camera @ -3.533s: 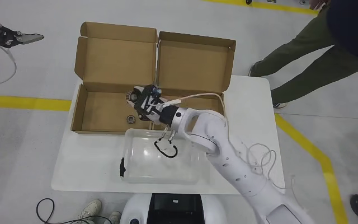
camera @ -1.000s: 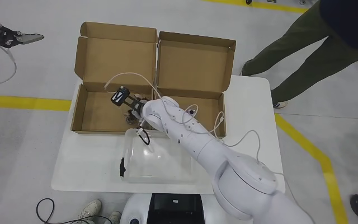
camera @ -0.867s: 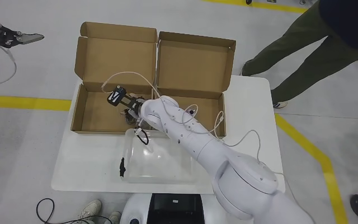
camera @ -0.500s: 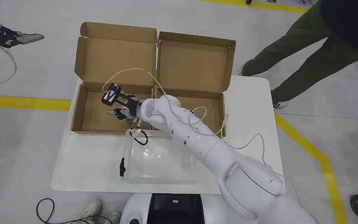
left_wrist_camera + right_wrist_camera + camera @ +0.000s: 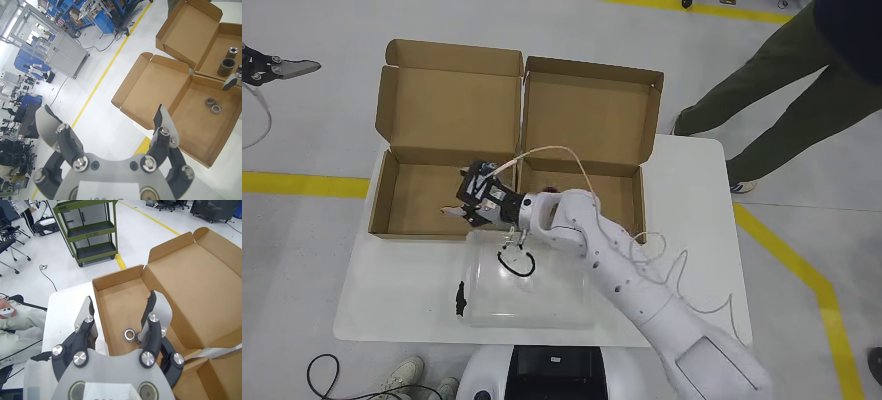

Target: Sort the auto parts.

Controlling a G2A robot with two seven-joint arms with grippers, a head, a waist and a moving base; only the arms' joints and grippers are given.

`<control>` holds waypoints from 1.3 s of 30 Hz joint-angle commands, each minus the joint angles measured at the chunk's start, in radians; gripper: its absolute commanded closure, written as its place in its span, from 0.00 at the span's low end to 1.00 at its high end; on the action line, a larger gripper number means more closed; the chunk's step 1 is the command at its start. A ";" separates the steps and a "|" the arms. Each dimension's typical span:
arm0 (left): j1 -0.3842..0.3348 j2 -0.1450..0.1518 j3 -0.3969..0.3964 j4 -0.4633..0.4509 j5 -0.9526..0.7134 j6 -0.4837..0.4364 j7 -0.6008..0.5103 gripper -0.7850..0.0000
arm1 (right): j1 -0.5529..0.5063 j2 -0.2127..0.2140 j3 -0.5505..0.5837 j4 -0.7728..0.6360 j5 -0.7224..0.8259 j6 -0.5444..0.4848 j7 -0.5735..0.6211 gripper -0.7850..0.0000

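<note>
Two open cardboard boxes stand side by side at the back of the table, the left box [image 5: 417, 200] and the right box [image 5: 592, 190]. Two metal bearing rings [image 5: 210, 101] lie on the left box's floor, one of them [image 5: 129, 334] just beyond my right gripper's fingers. My right gripper [image 5: 457, 203] [image 5: 121, 306] hangs open and empty over that box, close to its near wall. Two metal sleeves [image 5: 226, 64] stand in the right box. My left gripper [image 5: 103, 117] [image 5: 287, 68] is open, off the table to the far left above the floor.
A clear plastic tray [image 5: 482, 240] sits in front of the boxes, holding a small black part [image 5: 459, 298]. Both box lids stand up behind the boxes. White table [image 5: 392, 290] shows to the left of the tray and to the right of the boxes.
My right gripper swung out to the left over the left box, then came back right and toward the box's near wall, with its wrist turning. The left arm has not moved.
</note>
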 commanded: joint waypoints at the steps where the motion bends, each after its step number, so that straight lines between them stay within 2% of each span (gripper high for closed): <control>1: 0.000 0.000 0.000 0.000 0.000 0.000 0.000 0.00 | -0.053 0.018 0.027 -0.068 -0.023 -0.020 0.003 0.27; 2: 0.000 0.000 0.000 0.000 0.000 0.000 0.000 0.00 | -0.076 0.026 0.039 -0.094 -0.037 -0.028 0.002 0.24; 5: 0.000 0.000 0.000 0.000 0.000 0.000 0.000 0.00 | -0.134 0.047 0.070 -0.160 -0.078 -0.042 -0.001 0.00; 23: 0.000 0.000 0.000 0.000 0.000 0.000 0.000 0.00 | -0.421 0.144 0.313 -0.427 -0.174 -0.052 -0.137 0.00; 39: 0.000 0.000 0.000 0.000 0.000 0.000 0.000 0.00 | -0.661 0.201 0.480 -0.605 -0.194 0.007 -0.225 0.00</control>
